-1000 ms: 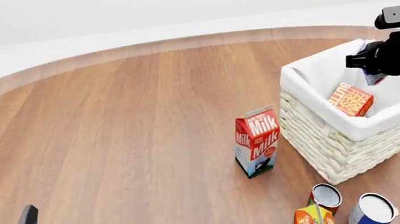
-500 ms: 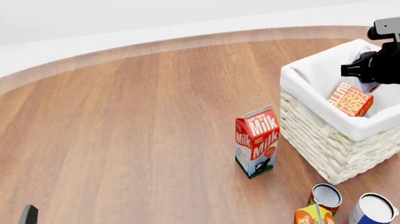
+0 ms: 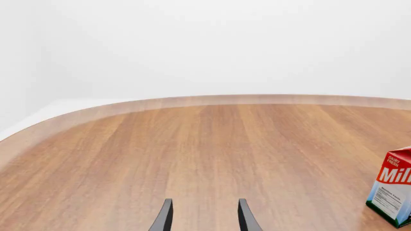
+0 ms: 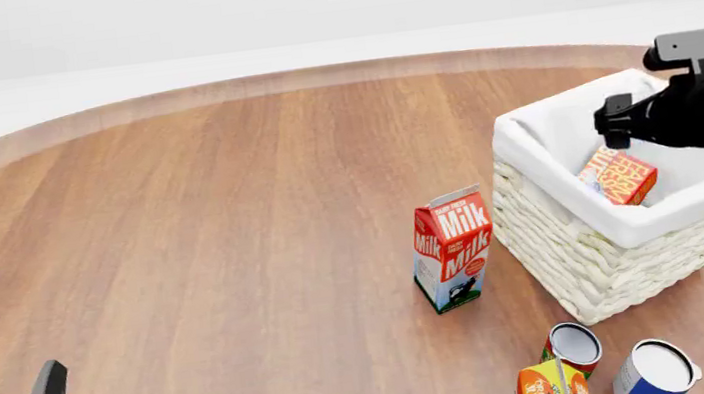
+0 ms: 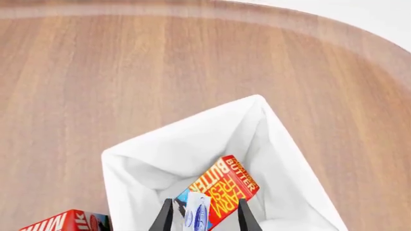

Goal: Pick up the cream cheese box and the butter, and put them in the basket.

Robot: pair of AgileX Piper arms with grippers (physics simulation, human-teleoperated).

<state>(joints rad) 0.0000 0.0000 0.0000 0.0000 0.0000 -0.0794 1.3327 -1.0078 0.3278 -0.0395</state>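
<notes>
The butter point(image 4: 617, 175) is seen lying inside the basket point(image 4: 626, 234). In the right wrist view a small blue-and-white box point(image 5: 196, 211), judged to be the cream cheese, lies in the basket between the parted jaws of the right gripper point(image 5: 200, 217). Release into the basket is done; lifting the open gripper away is called for next. The left gripper point(image 3: 203, 217) is parked, jaws parted and empty, over the worktop point(image 4: 196, 236).

The right pincer point(image 5: 201, 216) has dropped lower over the basket point(image 4: 601, 257), nearer the butter point(image 4: 618, 175)
</notes>
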